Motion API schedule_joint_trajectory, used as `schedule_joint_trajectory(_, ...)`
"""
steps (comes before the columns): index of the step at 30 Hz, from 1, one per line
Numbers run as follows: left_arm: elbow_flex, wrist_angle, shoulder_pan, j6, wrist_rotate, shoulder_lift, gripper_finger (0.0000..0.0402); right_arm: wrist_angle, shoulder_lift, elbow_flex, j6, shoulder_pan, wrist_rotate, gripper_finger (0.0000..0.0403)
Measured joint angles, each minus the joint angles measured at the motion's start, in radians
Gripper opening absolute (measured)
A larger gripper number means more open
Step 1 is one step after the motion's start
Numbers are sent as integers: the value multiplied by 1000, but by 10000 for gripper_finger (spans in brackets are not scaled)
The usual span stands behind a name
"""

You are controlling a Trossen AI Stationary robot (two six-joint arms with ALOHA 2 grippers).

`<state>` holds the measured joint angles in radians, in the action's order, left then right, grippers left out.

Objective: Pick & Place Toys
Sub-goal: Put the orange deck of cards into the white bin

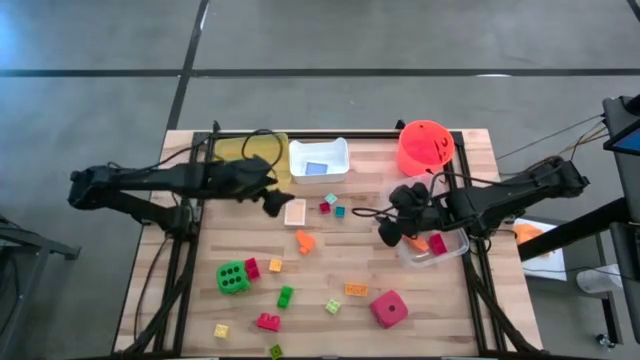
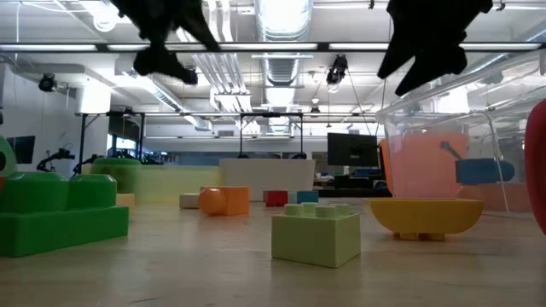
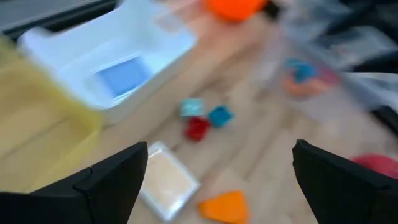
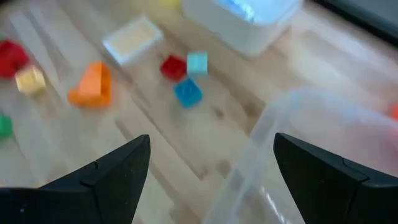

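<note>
Hovering open: left pincer, right pincer.

Yellow tray, white tray, clear tray, orange-red bucket.

2 dice, 3 trays, 1 bucket, approx. 14 bricks.

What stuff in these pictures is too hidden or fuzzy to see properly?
- Clear tray: in the high view the right gripper covers part of it, so not all its toys show.
- Orange-red bucket: the high view doesn't clearly show its inside.
- Brick at the bottom edge: cut off in the high view.
- Blue thing in the white tray: blurred in the left wrist view.
</note>
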<state>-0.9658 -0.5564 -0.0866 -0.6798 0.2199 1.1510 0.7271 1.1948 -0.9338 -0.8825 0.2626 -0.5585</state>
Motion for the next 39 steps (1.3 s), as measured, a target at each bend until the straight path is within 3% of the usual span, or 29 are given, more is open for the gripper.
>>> schedule_joint_trajectory(7, -75, -110, -87, -61, -11, 176, 385, -22, 39, 1, 55, 25, -70, 337)
schedule_joint_trajectory(15, -199, -227, -106, -131, -3, 371, 385, -27, 108, 1, 78, 41, -74, 337)
schedule_joint_trajectory(22, -226, -234, -106, -202, -3, 508, 385, -30, 143, -12, 115, 46, -78, 337)
schedule_joint_trajectory(39, -226, -234, -98, -271, -3, 643, 385, -27, 122, -28, 191, 56, -74, 337)
